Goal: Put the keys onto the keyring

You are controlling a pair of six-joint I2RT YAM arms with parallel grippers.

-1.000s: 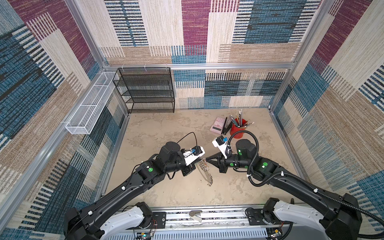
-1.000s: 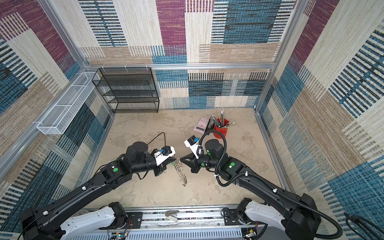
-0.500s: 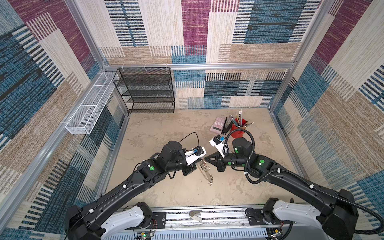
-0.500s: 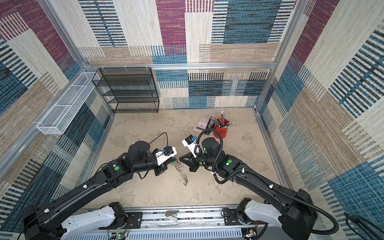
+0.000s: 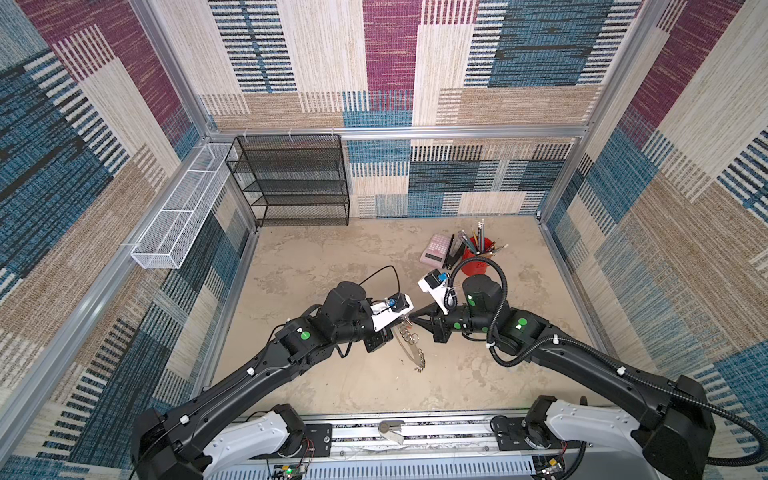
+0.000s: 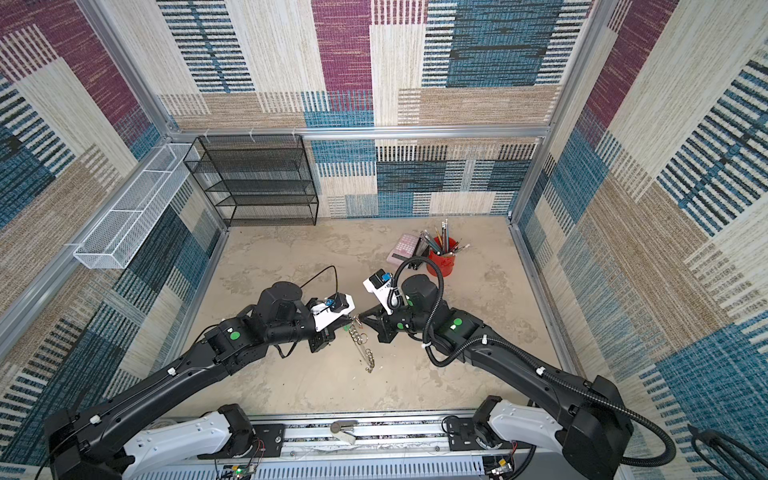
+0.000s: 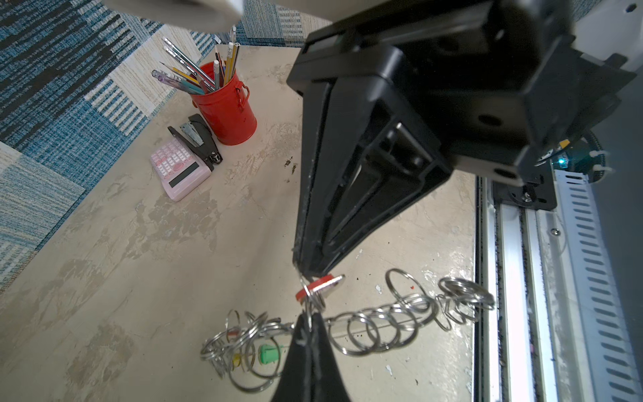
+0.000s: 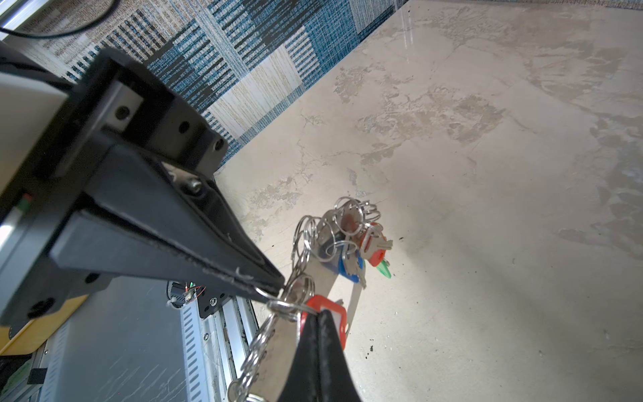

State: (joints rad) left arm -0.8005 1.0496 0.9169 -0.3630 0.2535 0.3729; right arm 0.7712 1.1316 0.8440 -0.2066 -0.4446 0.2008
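The keyring [image 5: 411, 351] [image 6: 362, 347], a grey band edged with silver split rings, trails from the two grippers down to the table in both top views. My left gripper [image 7: 308, 315] [image 8: 280, 284] is shut on one split ring [image 8: 288, 306] of it. Tip to tip with it, my right gripper [image 8: 318, 313] [image 7: 302, 269] is shut on the red tag [image 8: 335, 313] of a key at that same ring. At the band's far end hang other keys with blue [image 8: 348, 275], red [image 8: 377, 255] and green [image 8: 384, 269] tags.
At the back right stand a red pencil cup [image 5: 478, 257], a black stapler [image 5: 453, 254] and a pink calculator [image 5: 436, 249]. A black mesh shelf [image 5: 299, 178] stands at the back left, beside a white wire basket [image 5: 178, 216] on the left wall. The metal rail [image 5: 395, 432] runs along the front.
My right arm has shifted a little to the left, bringing its tip up against the left gripper's tip. The left arm and the hanging keyring have hardly moved.
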